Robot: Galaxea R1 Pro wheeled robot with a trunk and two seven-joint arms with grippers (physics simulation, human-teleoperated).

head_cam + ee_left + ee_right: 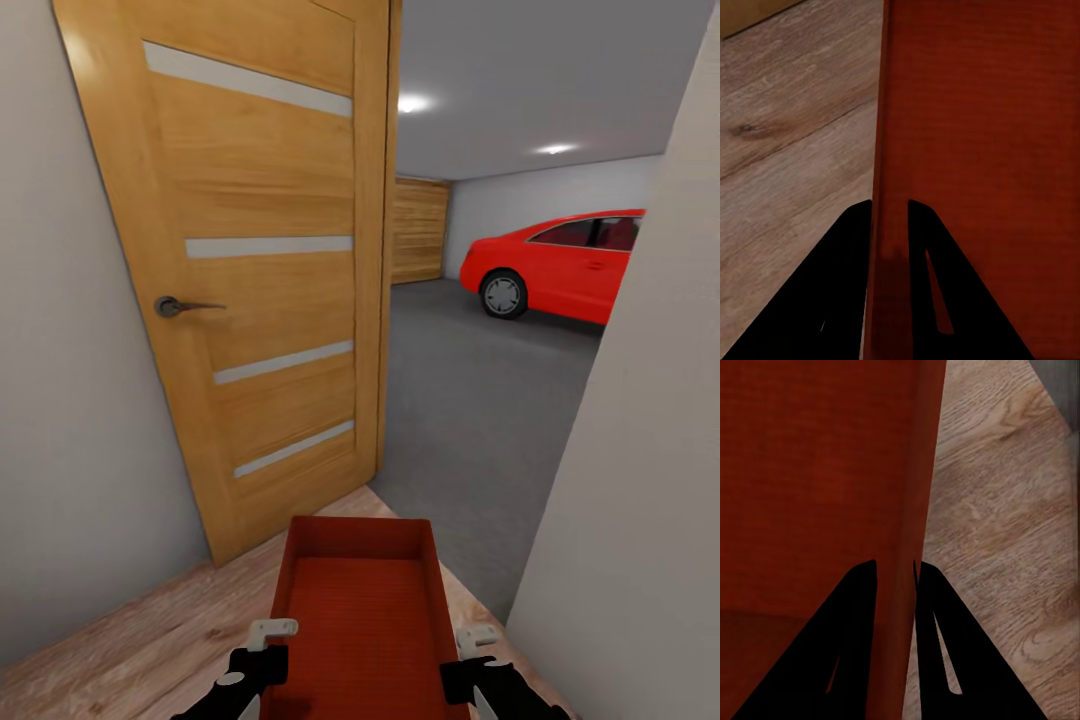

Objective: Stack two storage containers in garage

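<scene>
A white wall point(70, 400) is seen along the left edge of the head view. An orange wooden door point(250, 260) with four frosted strips and a dark lever handle point(180, 305) is stood open at upper left. Light wood plank flooring point(140, 630) is recorded at lower left. One red-orange storage container point(360, 610) is held at lower centre, above the planks at the doorway threshold. The left gripper point(262, 650) is clamped on the container's left wall (a finger point(832, 300) on each side of the wall in the left wrist view). The right gripper point(478, 655) is likewise closed on the right wall, a finger point(945, 652) on either side. Beyond the doorway, the grey concrete garage floor point(470, 400) is seen at centre. A red car point(560, 265) is parked at upper right, and a second white wall point(650, 450) is noted along the right edge.
</scene>
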